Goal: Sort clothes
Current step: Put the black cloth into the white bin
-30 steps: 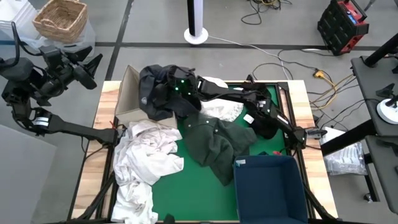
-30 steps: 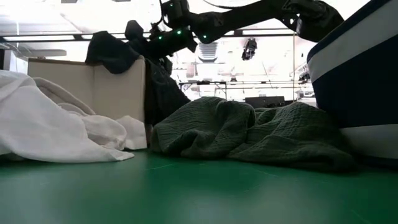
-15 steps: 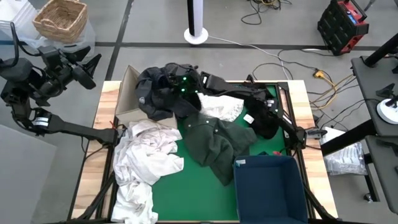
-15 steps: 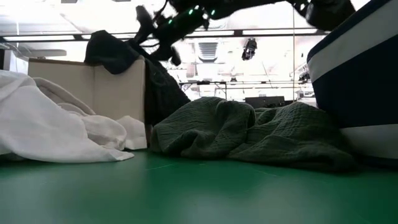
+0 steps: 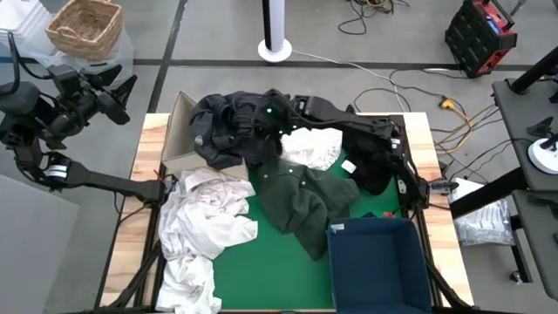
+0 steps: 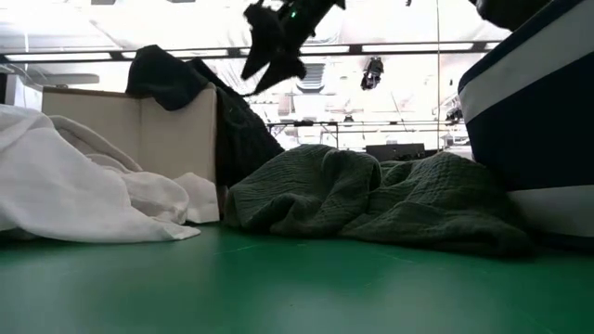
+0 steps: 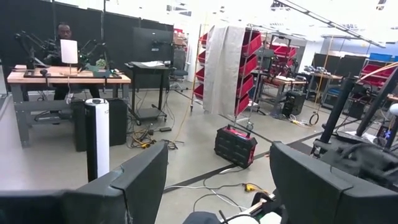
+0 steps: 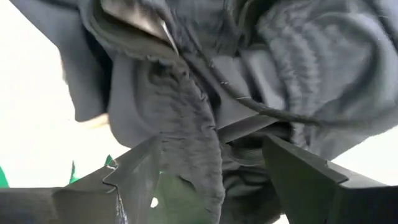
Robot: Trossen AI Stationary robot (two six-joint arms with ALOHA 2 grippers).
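Observation:
A charcoal garment (image 5: 225,131) lies draped over the right wall of the beige cardboard box (image 5: 179,144); it also shows in the low view (image 6: 172,79). My right gripper (image 5: 253,118) hangs open above it and touches nothing in the low view (image 6: 269,60). The right wrist view looks past the spread fingers onto grey folds (image 8: 205,93). A dark green garment (image 5: 301,196), a white garment (image 5: 205,218), a smaller white one (image 5: 309,148) and a black one (image 5: 375,166) lie on the green mat. My left gripper (image 5: 118,87) is open, off the table's far left corner.
A navy blue bin (image 5: 375,262) stands at the near right, next to the green garment. The right arm (image 5: 349,131) reaches over the far part of the mat. A wicker basket (image 5: 85,26) and a white pole's base (image 5: 275,48) stand on the floor beyond the table.
My right gripper has moved sideways at about the same height, still above the charcoal garment. The garment stays draped over the box wall.

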